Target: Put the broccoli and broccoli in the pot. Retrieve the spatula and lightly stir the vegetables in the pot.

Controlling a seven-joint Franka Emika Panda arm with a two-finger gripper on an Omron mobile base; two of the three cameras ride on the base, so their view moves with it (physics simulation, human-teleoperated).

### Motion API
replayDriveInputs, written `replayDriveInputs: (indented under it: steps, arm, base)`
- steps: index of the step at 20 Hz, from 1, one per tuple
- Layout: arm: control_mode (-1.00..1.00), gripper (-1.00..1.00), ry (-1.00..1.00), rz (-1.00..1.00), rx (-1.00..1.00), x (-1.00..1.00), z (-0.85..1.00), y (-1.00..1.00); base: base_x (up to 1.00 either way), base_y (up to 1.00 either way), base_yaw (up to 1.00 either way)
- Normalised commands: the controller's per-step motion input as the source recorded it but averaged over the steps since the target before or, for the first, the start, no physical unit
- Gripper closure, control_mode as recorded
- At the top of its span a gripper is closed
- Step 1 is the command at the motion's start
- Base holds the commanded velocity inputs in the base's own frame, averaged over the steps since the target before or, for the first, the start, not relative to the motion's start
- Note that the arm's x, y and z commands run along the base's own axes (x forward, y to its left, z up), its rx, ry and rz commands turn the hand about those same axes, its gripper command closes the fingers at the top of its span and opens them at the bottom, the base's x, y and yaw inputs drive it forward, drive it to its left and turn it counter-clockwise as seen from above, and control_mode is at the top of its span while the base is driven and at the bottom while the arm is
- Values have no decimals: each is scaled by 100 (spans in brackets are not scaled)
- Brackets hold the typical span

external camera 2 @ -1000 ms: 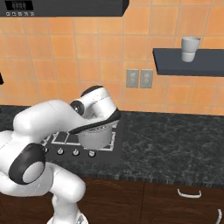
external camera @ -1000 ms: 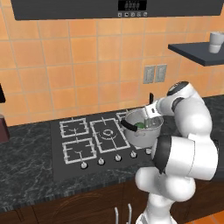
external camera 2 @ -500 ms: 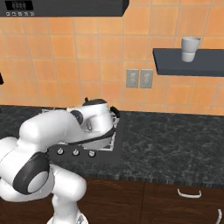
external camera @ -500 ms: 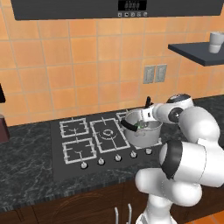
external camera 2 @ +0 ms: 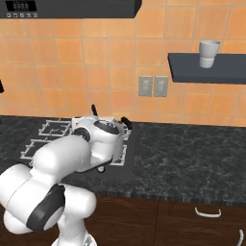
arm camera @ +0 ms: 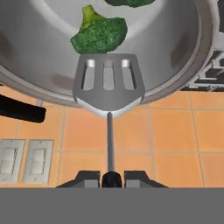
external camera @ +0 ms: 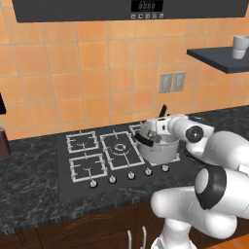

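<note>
The silver pot (arm camera: 39,48) fills the top of the hand view; in the left base view the pot (external camera: 156,148) stands on the cooktop's right burner. Two green broccoli florets lie inside: one broccoli (arm camera: 100,34) just beyond the spatula, the other broccoli (arm camera: 131,2) cut off at the top edge. My gripper (arm camera: 112,178) is shut on the spatula's thin black handle (arm camera: 110,140). The slotted grey spatula head (arm camera: 109,81) reaches over the rim into the pot. The handle's tail (external camera: 163,111) sticks up behind my hand.
The pot's black handle (arm camera: 22,109) juts out at the left of the hand view. The black cooktop (external camera: 92,155) with several burners lies left of the pot. Wall outlets (external camera: 172,81) sit on the orange tiles behind it, and a shelf with a cup (external camera: 239,46) hangs at the upper right.
My hand has moved left across the pot, keeping the spatula's head in the pot.
</note>
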Motion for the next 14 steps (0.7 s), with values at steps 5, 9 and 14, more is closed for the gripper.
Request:
replayDriveInputs:
  steps: [5, 9, 14]
  arm:
    - [-100, 100, 2, -2, -5, -40, 68, -11]
    - [-100, 100, 21, -2, -17, -45, 44, -5]
    - [-100, 100, 51, -3, -32, -37, 35, -5]
  base:
    - [0, 0, 0]
    - [0, 0, 0]
    - [0, 0, 0]
